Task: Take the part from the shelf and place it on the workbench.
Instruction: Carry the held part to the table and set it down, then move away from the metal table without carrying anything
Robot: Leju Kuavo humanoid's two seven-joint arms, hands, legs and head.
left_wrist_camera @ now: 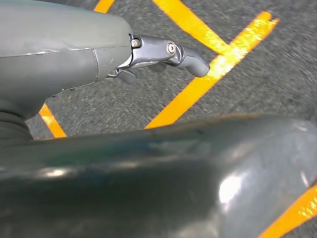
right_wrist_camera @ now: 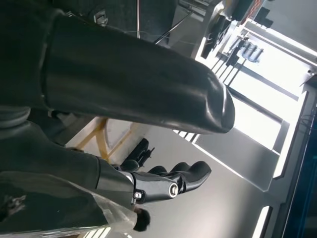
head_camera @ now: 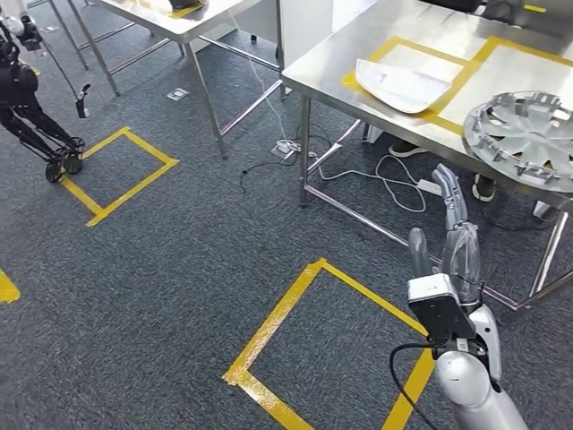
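With the part resting at the workbench's right edge, my right hand hung empty, fingers apart, placement seemingly done.

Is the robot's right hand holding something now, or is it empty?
Empty. In the head view the right hand is raised below the workbench edge, fingers straight and apart, nothing between them. The wheel cover lies on the bench.

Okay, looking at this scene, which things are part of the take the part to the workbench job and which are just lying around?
Part of the job:
- silver wheel cover, lying on the workbench
- steel workbench with yellow-taped zones
- right hand, raised, fingers apart, empty

Just lying about:
- white tray in the other taped zone
- cables on the floor
- second steel table
- another robot, black
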